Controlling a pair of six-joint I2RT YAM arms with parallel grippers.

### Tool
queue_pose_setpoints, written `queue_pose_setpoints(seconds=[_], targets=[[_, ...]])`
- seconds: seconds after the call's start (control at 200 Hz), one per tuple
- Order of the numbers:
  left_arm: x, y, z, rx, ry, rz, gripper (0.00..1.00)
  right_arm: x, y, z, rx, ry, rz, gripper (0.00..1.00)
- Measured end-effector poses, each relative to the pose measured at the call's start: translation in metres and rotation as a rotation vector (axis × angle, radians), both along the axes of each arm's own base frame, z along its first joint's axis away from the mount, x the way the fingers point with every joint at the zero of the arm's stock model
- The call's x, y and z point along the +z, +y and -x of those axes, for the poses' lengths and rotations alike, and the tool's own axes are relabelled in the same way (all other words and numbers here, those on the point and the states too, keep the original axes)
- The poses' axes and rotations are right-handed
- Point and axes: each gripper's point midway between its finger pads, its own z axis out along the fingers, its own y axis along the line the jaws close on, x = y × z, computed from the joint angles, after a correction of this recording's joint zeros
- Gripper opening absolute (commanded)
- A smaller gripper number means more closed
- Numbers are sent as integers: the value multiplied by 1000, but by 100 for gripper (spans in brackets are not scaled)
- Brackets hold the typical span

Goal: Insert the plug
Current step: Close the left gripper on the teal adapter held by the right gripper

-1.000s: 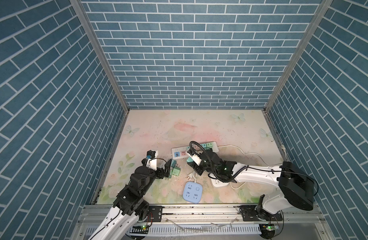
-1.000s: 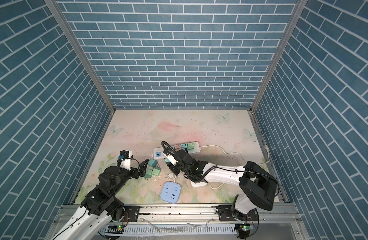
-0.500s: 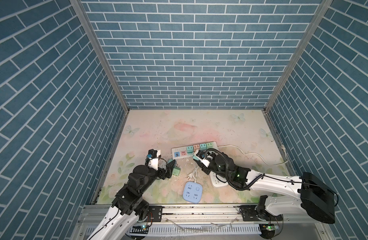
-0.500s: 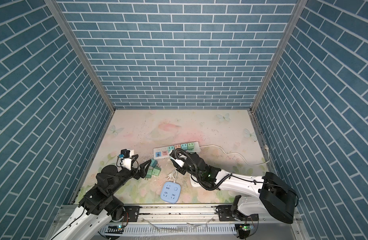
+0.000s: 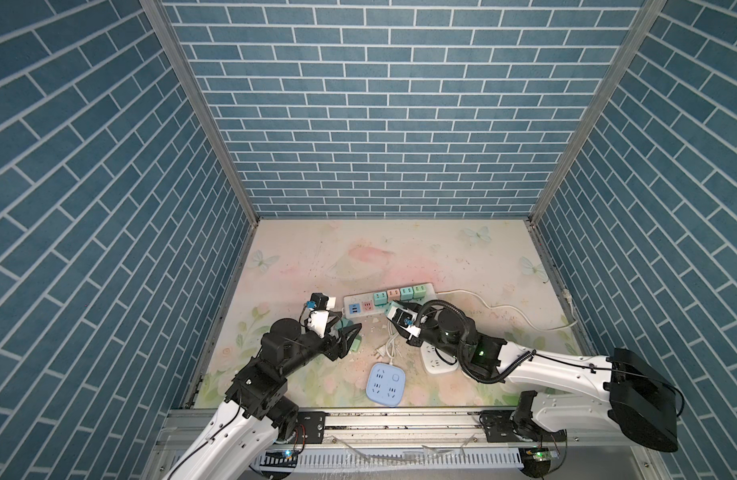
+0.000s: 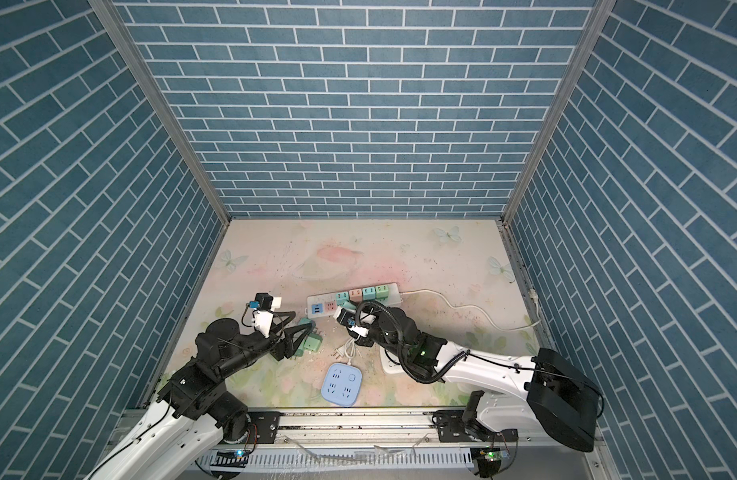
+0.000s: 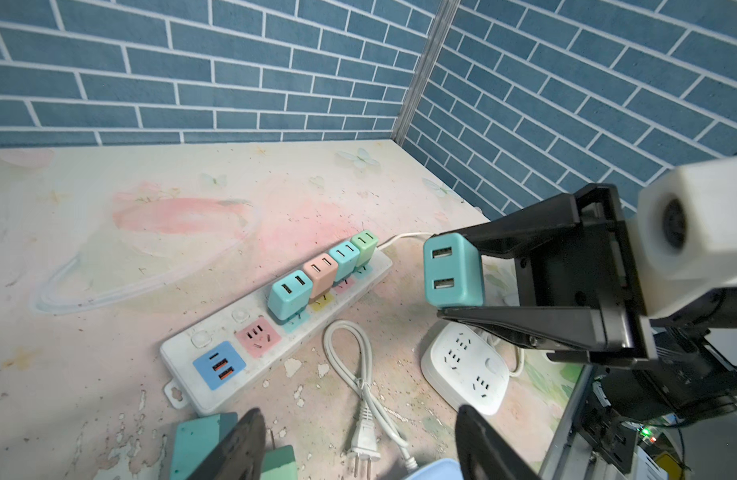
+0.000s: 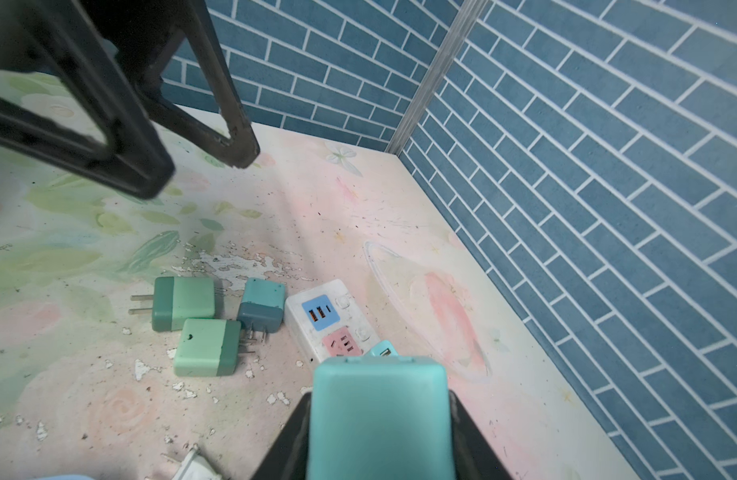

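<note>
Beside the power strip point(image 7: 179, 376), the right gripper point(image 7: 446, 274) clamps a teal plug point(image 8: 379, 415), prongs hidden; the left gripper point(image 7: 358, 409) hangs empty, jaws apart, over loose plugs point(image 8: 192, 316), its fingers cut off by the frame; since a second ago the right elbow point(image 5: 641, 399) has swung outward.

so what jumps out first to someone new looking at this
The right tool grips a teal adapter in the air close to the white power strip. Four pastel adapters sit plugged in a row on the strip, and three loose adapters lie on the table by the open left tool.
</note>
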Motion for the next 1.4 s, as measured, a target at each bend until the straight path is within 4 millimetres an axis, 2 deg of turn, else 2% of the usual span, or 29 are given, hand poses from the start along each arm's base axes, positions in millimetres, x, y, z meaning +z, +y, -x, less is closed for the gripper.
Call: queue_pose_setpoints(seconds=[0.235,0.6,0.765,1.065,1.27,1.395], targets=[[-2,-7,3,-41,41,3,67,13,6,8,77,-105,7,0],[3,-20,10,-116,81,34,66,-9,24,17,146,-130,84,0],[7,-27,11,-142,83,58,66,-11,32,27,178,-138,82,0],[1,-40,11,-181,111,56,65,-5,44,52,256,-167,59,0],[-5,-54,19,-231,132,29,58,0,47,59,275,-177,40,0],[-6,-59,19,-245,134,19,48,0,49,63,287,-184,41,0]])
